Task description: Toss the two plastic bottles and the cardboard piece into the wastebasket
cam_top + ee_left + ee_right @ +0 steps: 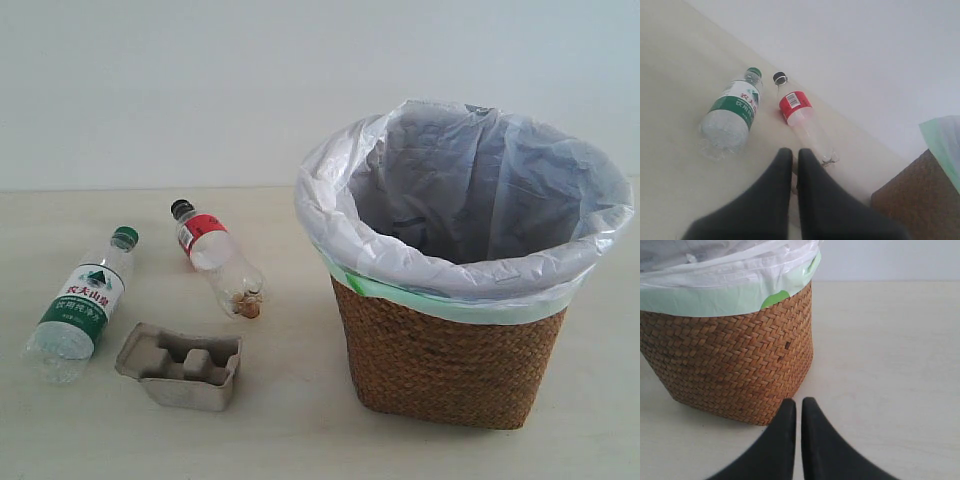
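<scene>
The green-capped bottle (80,305), black-capped bottle (215,258) and cardboard piece (182,365) lie beside the wastebasket (450,360). My left fingers (780,170) and right fingers (785,415) are closed, empty; a nudged bottle could roll away.

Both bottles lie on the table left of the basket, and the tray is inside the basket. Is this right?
No. The tray lies on the table beside the bottles, not inside the basket, as the exterior view shows. The rest holds.
</scene>
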Motion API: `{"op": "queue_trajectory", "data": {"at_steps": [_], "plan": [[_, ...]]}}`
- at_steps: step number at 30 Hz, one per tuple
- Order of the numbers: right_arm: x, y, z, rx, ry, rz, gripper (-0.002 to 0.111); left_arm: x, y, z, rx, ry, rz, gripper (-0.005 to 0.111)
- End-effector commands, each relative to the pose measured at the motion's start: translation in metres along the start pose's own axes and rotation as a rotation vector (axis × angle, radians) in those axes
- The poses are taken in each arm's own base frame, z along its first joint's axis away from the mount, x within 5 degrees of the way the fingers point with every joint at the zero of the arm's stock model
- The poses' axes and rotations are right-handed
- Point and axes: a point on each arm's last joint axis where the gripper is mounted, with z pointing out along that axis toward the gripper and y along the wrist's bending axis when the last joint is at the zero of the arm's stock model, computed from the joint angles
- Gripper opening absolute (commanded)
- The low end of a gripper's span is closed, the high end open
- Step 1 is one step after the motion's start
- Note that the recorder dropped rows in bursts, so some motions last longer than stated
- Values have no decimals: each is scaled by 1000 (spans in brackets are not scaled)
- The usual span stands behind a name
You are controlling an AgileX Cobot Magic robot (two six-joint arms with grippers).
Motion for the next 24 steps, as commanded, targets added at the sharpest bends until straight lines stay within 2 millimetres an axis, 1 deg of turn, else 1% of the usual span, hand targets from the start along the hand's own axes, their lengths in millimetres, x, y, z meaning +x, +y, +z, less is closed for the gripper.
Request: {"op": "queue_trajectory", "data": {"at_steps": [1,3,8,13,24], "plan": [[0,0,0,4,-9,-6,0,1,0,0,7,1,-35,4],[0,0,0,4,-9,-6,0,1,-2,0,23,4,-85,4],[0,0,0,4,-9,-6,0,1,-9,0,99,15,-321,4],[0,0,0,4,-9,-6,0,-10,-7,-1,104,-98,-351,4],[0,0,0,4,-9,-6,0,-12,-7,-1,100,-123,-290,4]]}}
